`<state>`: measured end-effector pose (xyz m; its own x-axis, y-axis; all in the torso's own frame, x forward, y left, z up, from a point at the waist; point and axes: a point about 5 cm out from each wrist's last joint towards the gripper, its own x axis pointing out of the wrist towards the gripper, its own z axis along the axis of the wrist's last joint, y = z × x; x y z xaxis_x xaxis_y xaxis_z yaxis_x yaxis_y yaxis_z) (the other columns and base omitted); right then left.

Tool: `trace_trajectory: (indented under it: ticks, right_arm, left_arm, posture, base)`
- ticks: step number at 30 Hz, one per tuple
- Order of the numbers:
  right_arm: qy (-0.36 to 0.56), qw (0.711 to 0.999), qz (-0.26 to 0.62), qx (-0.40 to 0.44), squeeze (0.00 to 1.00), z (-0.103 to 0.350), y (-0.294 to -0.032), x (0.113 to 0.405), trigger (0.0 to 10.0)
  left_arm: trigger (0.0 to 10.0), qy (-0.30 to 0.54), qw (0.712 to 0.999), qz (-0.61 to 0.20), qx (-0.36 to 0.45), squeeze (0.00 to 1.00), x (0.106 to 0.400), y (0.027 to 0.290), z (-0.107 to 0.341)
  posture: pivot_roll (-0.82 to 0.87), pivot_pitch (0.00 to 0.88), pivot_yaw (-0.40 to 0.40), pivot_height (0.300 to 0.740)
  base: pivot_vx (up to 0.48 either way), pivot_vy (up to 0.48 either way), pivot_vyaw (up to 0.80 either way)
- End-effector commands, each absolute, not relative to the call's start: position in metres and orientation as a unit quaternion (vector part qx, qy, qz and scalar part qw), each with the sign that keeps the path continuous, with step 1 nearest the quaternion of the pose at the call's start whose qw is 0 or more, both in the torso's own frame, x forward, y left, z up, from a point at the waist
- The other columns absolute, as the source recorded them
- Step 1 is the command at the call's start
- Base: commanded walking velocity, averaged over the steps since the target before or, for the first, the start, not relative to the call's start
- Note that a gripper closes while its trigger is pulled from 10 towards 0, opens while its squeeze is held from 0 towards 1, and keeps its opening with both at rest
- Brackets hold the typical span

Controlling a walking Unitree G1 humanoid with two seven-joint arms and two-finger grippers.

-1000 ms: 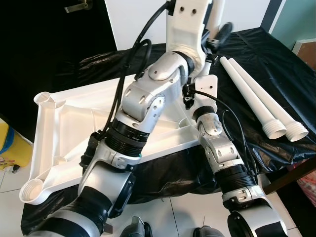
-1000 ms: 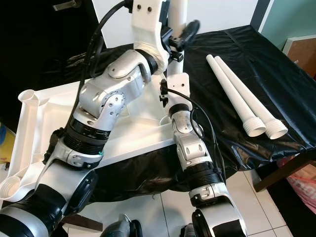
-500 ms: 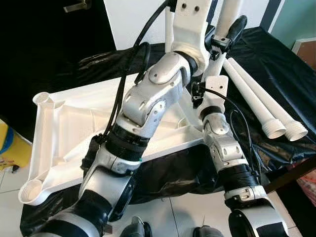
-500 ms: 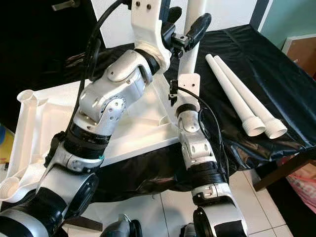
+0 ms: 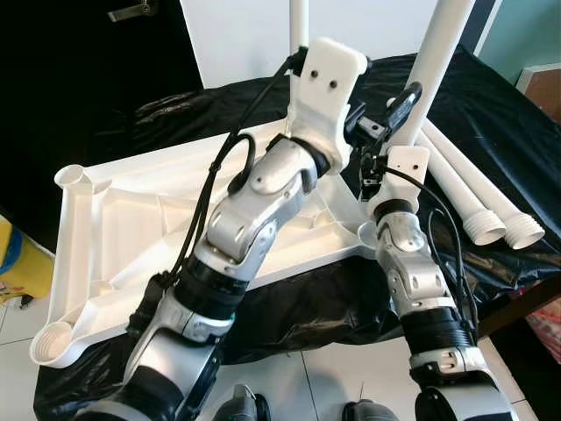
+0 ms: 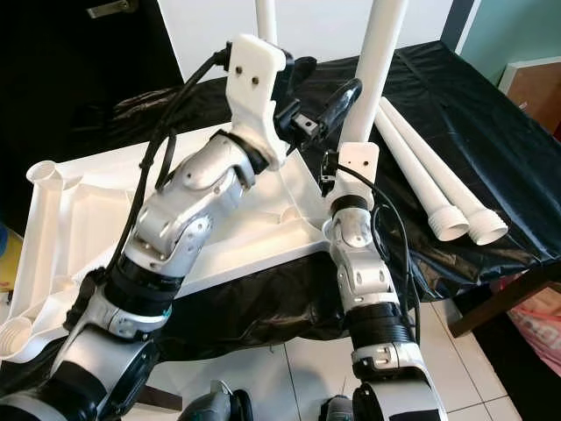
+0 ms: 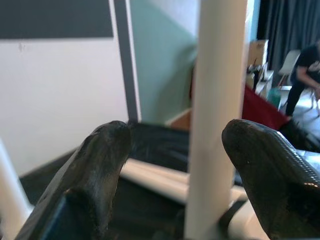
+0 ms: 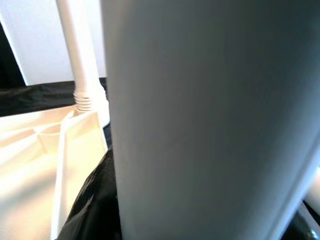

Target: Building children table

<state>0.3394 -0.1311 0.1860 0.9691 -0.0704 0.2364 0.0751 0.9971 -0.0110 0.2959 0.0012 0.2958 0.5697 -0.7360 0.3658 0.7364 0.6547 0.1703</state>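
Two spare legs (image 5: 478, 189) lie on the black-covered worktop (image 5: 517, 105), right of the upturned tabletop (image 5: 131, 228). Held leg (image 5: 438, 61) stands upright at its near right corner: light, rigid, smooth plastic, best gripped mid-shaft. Right tool (image 5: 399, 110) is clamped around it; left tool (image 7: 175, 165) is spread, short of the shaft.

The right tool (image 5: 378, 163) seems to clasp an upright white leg (image 5: 436, 66); the upturned white table panel (image 5: 114, 228) lies beside it, two loose legs (image 5: 473, 189) on its far side.
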Motion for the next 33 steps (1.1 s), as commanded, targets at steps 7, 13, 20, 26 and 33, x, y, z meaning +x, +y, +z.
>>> trace_trajectory:
  ticks: [7,13,20,26,33]
  right_arm:
    - [-0.138,0.990,-0.025,-0.018,0.00,0.187,-0.135,0.333,10.0]
    - [-0.138,0.990,-0.012,-0.020,0.00,0.183,-0.141,0.326,10.0]
    - [-0.147,0.989,0.016,-0.013,0.00,0.179,-0.145,0.317,10.0]
    - [-0.150,0.988,0.031,-0.009,0.00,0.177,-0.144,0.313,10.0]
    - [-0.145,0.989,0.040,-0.010,0.00,0.174,-0.145,0.311,10.0]
  left_arm:
    - [10.0,-0.204,0.888,-0.411,0.026,0.00,0.296,0.009,0.278]
    - [10.0,-0.189,0.895,-0.402,0.039,0.00,0.296,0.022,0.260]
    - [10.0,-0.162,0.891,-0.421,0.048,0.00,0.288,0.030,0.238]
    - [10.0,-0.145,0.883,-0.444,0.050,0.00,0.279,0.030,0.226]
    - [10.0,-0.123,0.871,-0.473,0.045,0.00,0.272,0.029,0.218]
  posture:
    - [-0.08,0.086,0.069,0.740]
    - [-0.08,0.087,0.066,0.740]
    - [-0.07,0.091,0.067,0.740]
    - [-0.07,0.093,0.070,0.740]
    - [-0.07,0.103,0.070,0.740]
  base:
    - [0.000,0.000,0.00]
    - [0.000,0.000,0.00]
    - [0.000,0.000,0.00]
    - [0.000,0.000,0.00]
    - [0.000,0.000,0.00]
